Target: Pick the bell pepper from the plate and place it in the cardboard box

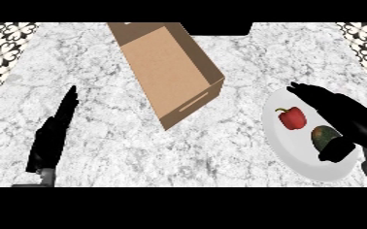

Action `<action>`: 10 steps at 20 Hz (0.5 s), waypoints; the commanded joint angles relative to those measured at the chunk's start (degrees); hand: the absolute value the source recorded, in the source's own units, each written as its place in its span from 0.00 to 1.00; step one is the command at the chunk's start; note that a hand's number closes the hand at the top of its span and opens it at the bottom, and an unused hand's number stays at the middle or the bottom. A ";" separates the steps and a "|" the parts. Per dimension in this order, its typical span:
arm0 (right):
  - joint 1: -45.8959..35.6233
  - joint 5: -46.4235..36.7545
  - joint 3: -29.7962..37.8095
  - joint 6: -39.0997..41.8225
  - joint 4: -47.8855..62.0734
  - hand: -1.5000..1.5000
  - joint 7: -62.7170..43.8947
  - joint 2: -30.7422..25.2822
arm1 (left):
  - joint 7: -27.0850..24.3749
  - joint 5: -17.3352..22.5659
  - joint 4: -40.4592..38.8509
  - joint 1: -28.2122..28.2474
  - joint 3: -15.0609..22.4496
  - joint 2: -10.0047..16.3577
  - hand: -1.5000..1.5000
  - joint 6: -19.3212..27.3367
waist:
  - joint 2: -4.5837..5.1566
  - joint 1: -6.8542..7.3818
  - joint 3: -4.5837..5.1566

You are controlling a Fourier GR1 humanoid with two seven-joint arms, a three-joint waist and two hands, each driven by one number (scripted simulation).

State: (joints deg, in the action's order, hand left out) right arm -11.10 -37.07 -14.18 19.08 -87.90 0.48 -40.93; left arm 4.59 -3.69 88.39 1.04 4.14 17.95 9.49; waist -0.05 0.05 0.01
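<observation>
Nearest, at right, a round white plate (287,148) carries the glossy red bell pepper (292,118) beside a dark green fruit (325,136) (avocado, perhaps). The pepper is probably light, firm and slippery, so grasp it across its shoulders. The black right hand (333,109) hovers just beside it, fingers straight and apart, and the left hand (54,131) rests open. Farther left, the brown cardboard box (165,63) shows nothing inside.

The left hand (52,135) shows at the lower left, seen edge-on, its fingers (69,99) straight and pointing up and slightly right. The right hand (335,107) comes in from the right edge, its fingers (305,89) stretched toward the upper left and its thumb (337,151) held apart below them.
</observation>
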 commanded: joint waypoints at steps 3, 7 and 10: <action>-3.25 -5.56 3.30 1.18 8.35 0.00 3.95 3.84 | 1.80 -2.02 0.13 -1.96 -1.60 -1.17 0.50 -1.45 | 0.06 0.17 -0.02; 2.23 -9.97 2.75 -4.29 7.62 0.00 6.75 6.15 | -1.18 -3.01 -2.04 -0.26 -1.72 -3.44 0.50 -0.98 | 0.05 -0.02 -0.02; 1.25 -11.87 4.24 -1.38 7.04 0.00 6.64 7.88 | 2.59 -3.18 2.42 -0.78 -3.12 -2.38 0.50 -3.47 | 0.01 0.03 -0.02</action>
State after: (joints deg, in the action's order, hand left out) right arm -11.84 -45.77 -10.33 18.82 -80.89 5.75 -35.29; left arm 4.61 -6.26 88.36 0.49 1.80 15.69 7.33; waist -0.01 0.12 0.01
